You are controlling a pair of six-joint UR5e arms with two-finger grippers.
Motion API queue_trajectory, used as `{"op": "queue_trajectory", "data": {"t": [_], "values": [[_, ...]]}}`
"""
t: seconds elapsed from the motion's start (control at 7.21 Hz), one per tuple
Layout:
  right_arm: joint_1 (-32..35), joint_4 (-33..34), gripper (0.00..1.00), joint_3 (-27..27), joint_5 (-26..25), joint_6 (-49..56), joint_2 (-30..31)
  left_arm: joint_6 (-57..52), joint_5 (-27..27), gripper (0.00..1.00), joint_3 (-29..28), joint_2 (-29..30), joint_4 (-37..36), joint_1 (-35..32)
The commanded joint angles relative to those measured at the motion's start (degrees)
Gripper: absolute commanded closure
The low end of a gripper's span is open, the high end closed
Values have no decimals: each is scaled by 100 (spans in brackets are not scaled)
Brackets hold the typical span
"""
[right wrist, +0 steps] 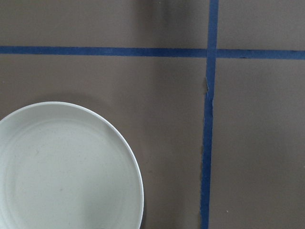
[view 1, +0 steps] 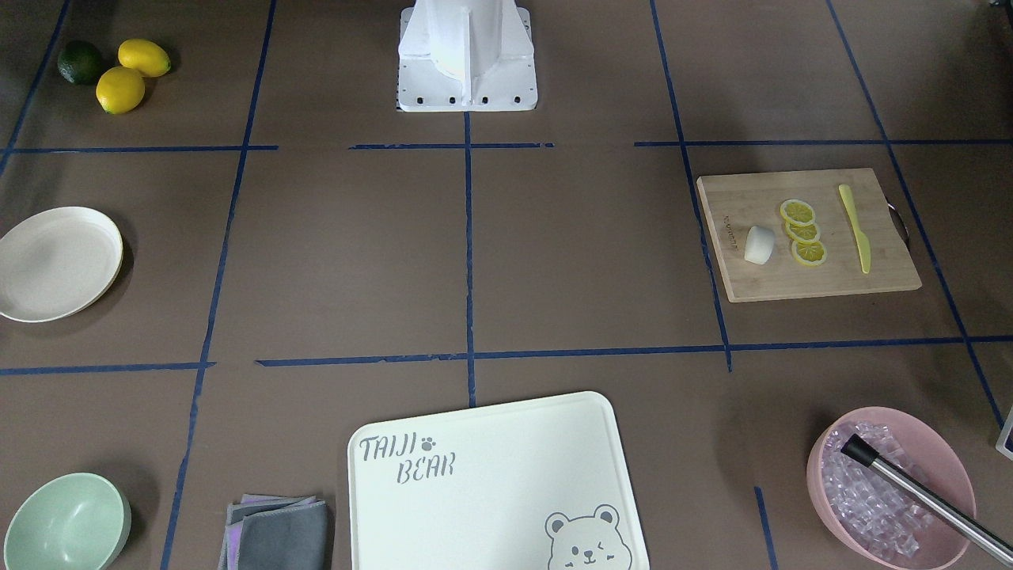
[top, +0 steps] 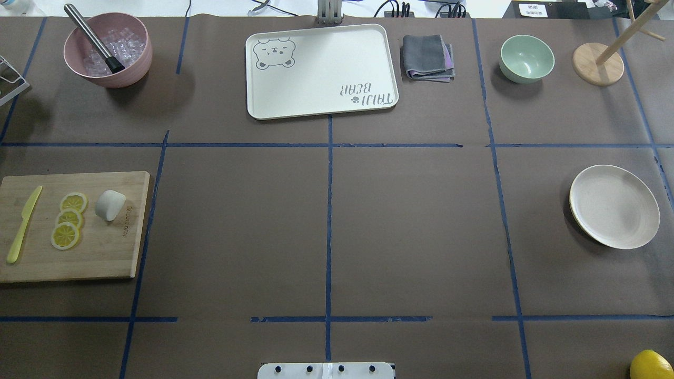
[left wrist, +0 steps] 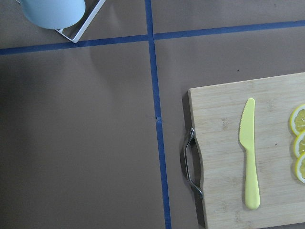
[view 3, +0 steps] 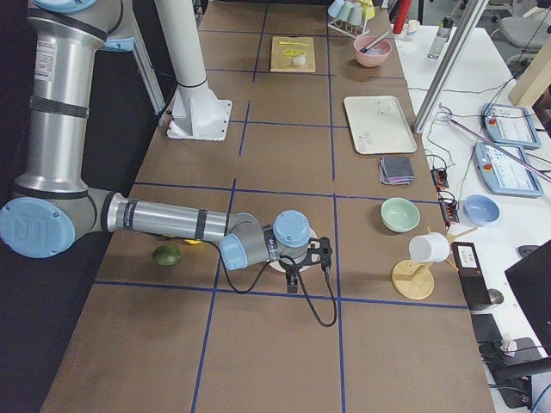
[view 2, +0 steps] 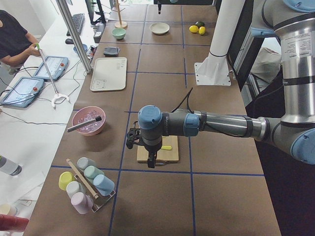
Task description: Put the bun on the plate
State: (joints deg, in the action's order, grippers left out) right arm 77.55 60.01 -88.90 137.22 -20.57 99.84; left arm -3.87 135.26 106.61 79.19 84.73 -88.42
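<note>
**Task status.** By my reading, nothing is done yet. Grasp, carry and set-down all remain.

- Bun [top: 110, 205]: one. In the overhead view it lies on the cutting board [top: 100, 252], at the table's 9 o'clock. It is just beside the lemon slices [top: 69, 218], at their 3 o'clock, and nothing holds it.
- Plate [top: 614, 206]: one, at the table's 3 o'clock, well apart from the bun and bare.
- Left gripper [view 2: 129, 140]: one, hanging above the board's handle end. I cannot tell whether its jaws are apart or together.
- Right gripper [view 3: 292, 269]: one, hanging near the plate. I cannot tell its jaw state either.

**Other stock, counted.**

- Lemon slices: three.
- Yellow knife [top: 23, 225]: one.
- Whole lemons [view 1: 120, 89]: two.
- Lime [view 1: 80, 62]: one.
- Mint bowl [top: 526, 58]: one, at 1 o'clock.
- Pink bowl [top: 131, 68]: one, holding ice, at 11 o'clock.
- Bear tray [top: 321, 79]: one, at 12 o'clock.
- Folded cloth [top: 427, 57]: one stack.
</note>
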Motion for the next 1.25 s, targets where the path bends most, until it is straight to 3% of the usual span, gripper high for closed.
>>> {"op": "queue_trajectory", "data": {"t": [0.0, 0.83, 0.97, 1.11], "values": [[-589, -1277, 5, 583, -186, -815, -34, 0, 0, 0, 0, 0, 0, 0], [-1057, -1308, 10, 673, -275, -1089, -140, 0, -9, 0, 9, 9, 9, 0], [-1075, -1299, 15, 681, -284, -1089, -140, 0, -9, 0, 0, 9, 9, 0], [-1076, -1316, 31, 821, -275, -1089, -140, 0, -9, 0, 0, 9, 9, 0]]}}
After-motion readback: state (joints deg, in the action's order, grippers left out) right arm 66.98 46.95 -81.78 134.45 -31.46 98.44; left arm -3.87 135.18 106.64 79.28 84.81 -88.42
